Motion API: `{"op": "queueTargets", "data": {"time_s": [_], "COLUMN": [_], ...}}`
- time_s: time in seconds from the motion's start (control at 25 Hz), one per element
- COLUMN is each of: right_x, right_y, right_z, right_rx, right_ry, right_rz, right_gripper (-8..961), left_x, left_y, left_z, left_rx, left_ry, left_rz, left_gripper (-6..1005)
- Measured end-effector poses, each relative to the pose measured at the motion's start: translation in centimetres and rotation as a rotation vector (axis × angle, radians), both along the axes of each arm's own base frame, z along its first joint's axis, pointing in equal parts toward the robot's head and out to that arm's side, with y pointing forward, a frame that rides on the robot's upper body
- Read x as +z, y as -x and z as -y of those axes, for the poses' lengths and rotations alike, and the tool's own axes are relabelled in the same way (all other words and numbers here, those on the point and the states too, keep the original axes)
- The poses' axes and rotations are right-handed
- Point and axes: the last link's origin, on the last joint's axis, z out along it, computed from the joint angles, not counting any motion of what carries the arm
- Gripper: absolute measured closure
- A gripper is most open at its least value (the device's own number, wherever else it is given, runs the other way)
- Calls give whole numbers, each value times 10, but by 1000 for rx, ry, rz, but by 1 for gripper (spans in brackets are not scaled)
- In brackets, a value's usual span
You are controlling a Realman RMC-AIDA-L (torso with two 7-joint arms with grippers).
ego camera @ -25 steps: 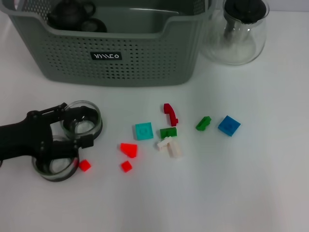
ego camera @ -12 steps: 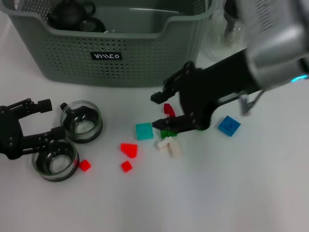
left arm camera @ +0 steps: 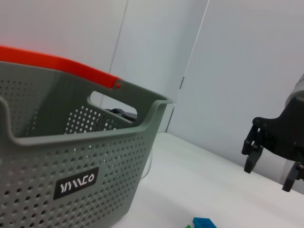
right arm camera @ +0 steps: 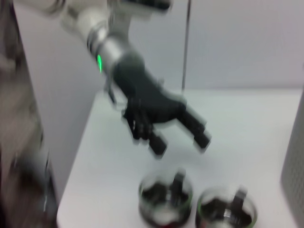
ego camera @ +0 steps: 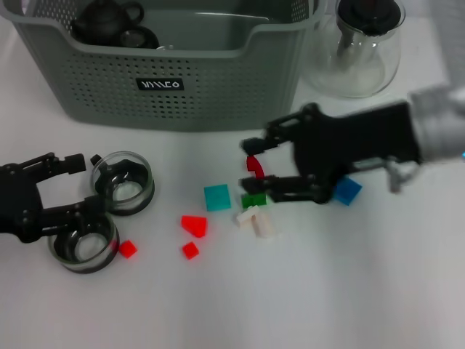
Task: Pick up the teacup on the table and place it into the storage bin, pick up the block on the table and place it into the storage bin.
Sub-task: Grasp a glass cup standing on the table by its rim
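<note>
The near white tabletop (ego camera: 327, 291) lies bare; approach from behind is blocked by the perforated grey-green storage bin (ego camera: 218, 87) and the clear glass carafe (ego camera: 360, 51), while small coloured blocks (ego camera: 216, 196) crowd the middle

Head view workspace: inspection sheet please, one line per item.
Surface: white table, no spills seen.
Storage bin: at the far side, a dark teapot inside.
Teacups: two glass cups on the table, one nearer the bin, one nearer the robot.
Blocks: loose on the table: teal, blue, white, green, dark red, three red ones.
Clutter: glass carafe with black lid, right of the bin.
Left claw: open, beside the two cups, holding nothing.
Right claw: open, well above the dark red and green blocks.
Cables: nothing seen.
Surroundings: pale wall panels in the left wrist view.
</note>
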Motion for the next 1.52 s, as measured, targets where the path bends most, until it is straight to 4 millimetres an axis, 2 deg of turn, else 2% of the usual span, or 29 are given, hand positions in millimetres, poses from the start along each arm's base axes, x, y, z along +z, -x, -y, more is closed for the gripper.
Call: {"op": "queueTargets", "data": {"time_s": [0.12,0.2,0.32,0.4,0.48,0.64,0.68,0.8,0.88,1.12,1.52], "right_x": [0,-3,-7,-8,-6,-3,-2,0,1,5,5], "right_y": [-45,-80,-108,-117,-121,-123,-122,-121,-120,-121,-121], "right_z": [7,19,36,44,45,43,42,39,37,35,36], "right_rx": [-79,-108,-124,-132,-143,-158,-159,-178,-191,-209,-217], "right_ry": [-46,-129,-222,-266,-285,-295,-294,-281,-273,-283,-281], "right_rz": [-198,-327,-411,-433,-435,-433,-433,-440,-443,-454,-455], "right_gripper": [448,448,448,448,448,449,449,449,449,448,448], "left_x": [-3,-4,-5,1,10,16,12,-4,-17,-50,-81], "left_y": [-4,-6,-15,-25,-41,-90,-107,-141,-154,-165,-147], "left_z": [-5,-7,-16,-28,-43,-69,-75,-85,-87,-92,-98], "left_rx": [-22,-33,-50,-21,17,85,97,117,114,145,205], "left_ry": [16,28,104,189,249,311,328,365,381,361,379], "left_rz": [-6,-9,-36,-101,-196,-418,-503,-722,-826,-1039,-1079], "left_gripper": [130,132,134,135,137,140,141,143,145,149,181]}}
